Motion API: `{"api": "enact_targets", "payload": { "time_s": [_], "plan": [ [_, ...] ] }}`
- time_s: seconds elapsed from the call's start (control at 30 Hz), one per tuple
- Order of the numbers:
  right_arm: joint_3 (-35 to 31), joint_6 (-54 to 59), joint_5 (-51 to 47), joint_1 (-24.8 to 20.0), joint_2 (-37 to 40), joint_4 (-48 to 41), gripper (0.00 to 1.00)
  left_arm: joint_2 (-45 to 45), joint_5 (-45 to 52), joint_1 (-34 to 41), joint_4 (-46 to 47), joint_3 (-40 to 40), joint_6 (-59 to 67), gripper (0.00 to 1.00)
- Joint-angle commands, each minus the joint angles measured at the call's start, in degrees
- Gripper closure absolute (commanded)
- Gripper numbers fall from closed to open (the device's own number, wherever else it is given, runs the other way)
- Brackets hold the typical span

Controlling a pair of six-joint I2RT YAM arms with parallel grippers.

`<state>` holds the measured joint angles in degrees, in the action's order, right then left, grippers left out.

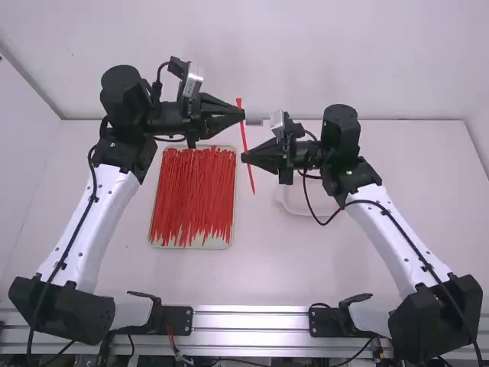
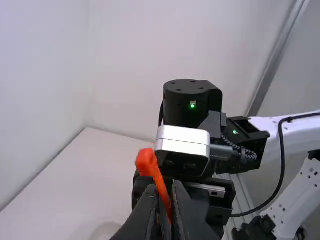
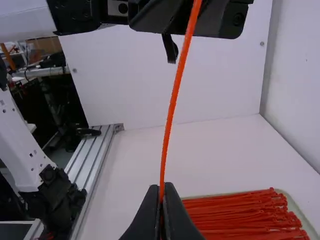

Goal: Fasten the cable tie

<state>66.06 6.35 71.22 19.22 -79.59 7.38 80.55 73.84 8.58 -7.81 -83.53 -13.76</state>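
A single red cable tie (image 1: 244, 141) hangs in the air between both grippers, above the table. My left gripper (image 1: 240, 116) is shut on it near its head end; the square head (image 2: 146, 159) sticks out beyond the fingertips (image 2: 152, 200). My right gripper (image 1: 246, 157) is shut on the strap lower down, and the tail hangs below it. In the right wrist view the strap (image 3: 175, 100) runs from my right gripper (image 3: 161, 192) up to the left gripper's fingers (image 3: 165, 15). The right arm's wrist camera (image 2: 182, 145) faces the left one closely.
A shallow tray (image 1: 157, 241) with dozens of red cable ties (image 1: 195, 195) lies on the white table left of centre. A white round object (image 1: 294, 202) sits under the right arm. White walls close the back and left side.
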Motion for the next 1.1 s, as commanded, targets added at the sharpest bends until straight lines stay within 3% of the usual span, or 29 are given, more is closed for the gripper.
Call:
{"api": "enact_targets", "payload": {
  "time_s": [0.0, 0.1, 0.17, 0.6, 0.67, 0.73, 0.77, 0.8, 1.07],
  "plan": [
    [1.4, -0.2, 0.8, -0.1, 0.0, 0.8, 1.00, -0.2, 0.1, 0.3, -1.8, -1.0, -3.3, 0.91],
    [1.4, -0.6, 0.8, -0.1, 0.0, 1.9, 1.00, -0.2, 0.1, 0.5, -4.0, -1.0, -5.5, 0.92],
    [1.4, -1.2, 0.8, -0.1, 0.1, 3.2, 1.00, -0.2, 0.1, 0.3, -5.1, -1.0, -6.4, 0.98],
    [1.4, -1.9, -1.0, 0.1, 0.1, 5.3, 0.99, -0.2, 0.3, 0.7, -8.6, -1.0, -7.9, 0.98],
    [1.4, -1.8, -1.2, -0.1, 0.1, 5.3, 0.66, -0.2, 0.0, 0.8, -9.2, -1.0, -7.9, 0.98],
    [1.4, -1.9, -1.2, -0.5, 0.1, 5.3, 0.45, -0.2, 0.1, 0.8, -9.2, -1.0, -7.9, 0.98],
    [1.4, -1.9, -1.2, -0.5, 0.1, 5.3, 0.42, -0.2, 0.0, 0.9, -9.2, -1.0, -7.9, 0.98],
    [1.4, -1.9, -2.0, -0.9, 0.1, 5.1, 0.01, -0.2, 0.0, 0.9, -9.2, -1.0, -7.9, 0.98],
    [1.4, 1.7, -0.5, -4.5, 0.1, 1.7, 0.01, -0.2, -4.4, -0.4, -8.7, -1.0, -7.9, 0.98]
  ]
}}
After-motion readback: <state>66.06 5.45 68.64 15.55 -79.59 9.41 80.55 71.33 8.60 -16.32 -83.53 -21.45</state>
